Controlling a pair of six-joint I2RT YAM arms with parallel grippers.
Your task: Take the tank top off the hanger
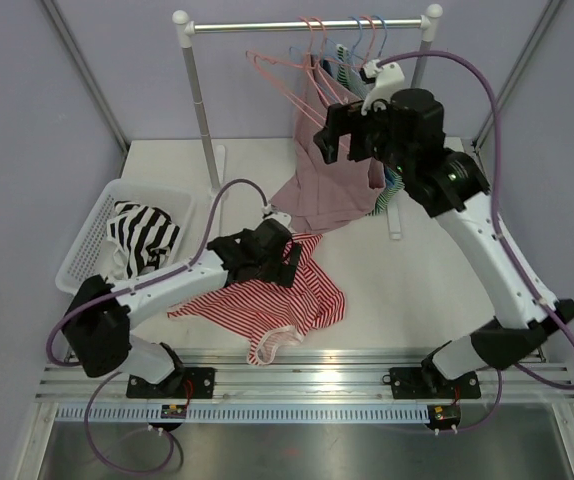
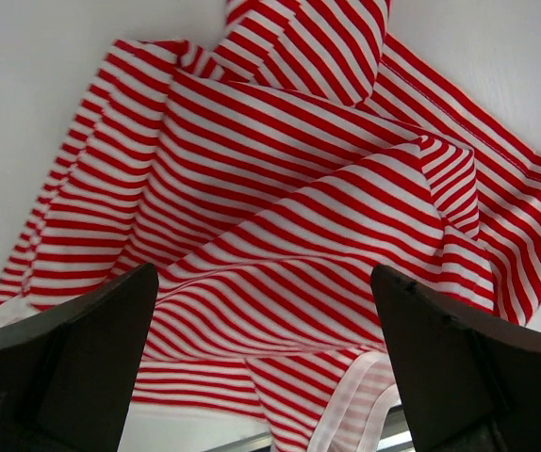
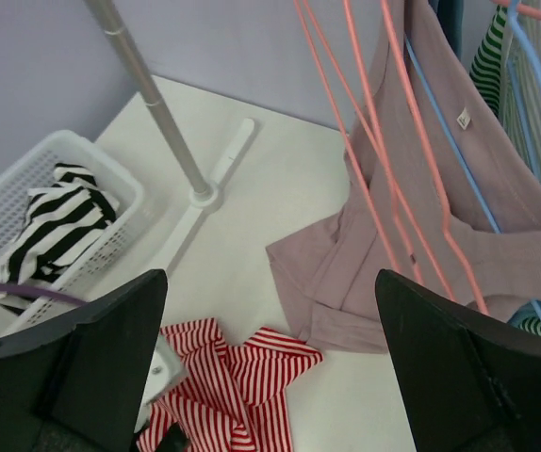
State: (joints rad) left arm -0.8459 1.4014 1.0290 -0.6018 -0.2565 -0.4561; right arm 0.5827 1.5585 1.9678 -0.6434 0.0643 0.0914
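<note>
A red-and-white striped tank top (image 1: 267, 300) lies crumpled flat on the table, off any hanger. My left gripper (image 1: 292, 265) hovers open just above it; in the left wrist view the striped cloth (image 2: 299, 188) fills the space between the spread fingers (image 2: 73, 367), untouched. My right gripper (image 1: 332, 135) is raised by the rail, open and empty, beside bare pink hangers (image 1: 287, 75). From the right wrist view the pink hangers (image 3: 384, 160) hang just ahead of the gripper (image 3: 269, 282), and the striped top (image 3: 237, 395) lies below.
A mauve garment (image 1: 332, 190) hangs from a blue hanger (image 3: 440, 132), its hem pooled on the table. More hangers and clothes crowd the rail (image 1: 307, 25) at right. A white basket (image 1: 92, 250) at left holds a black-and-white striped garment (image 1: 142, 235). The rack's pole (image 1: 202, 110) stands behind.
</note>
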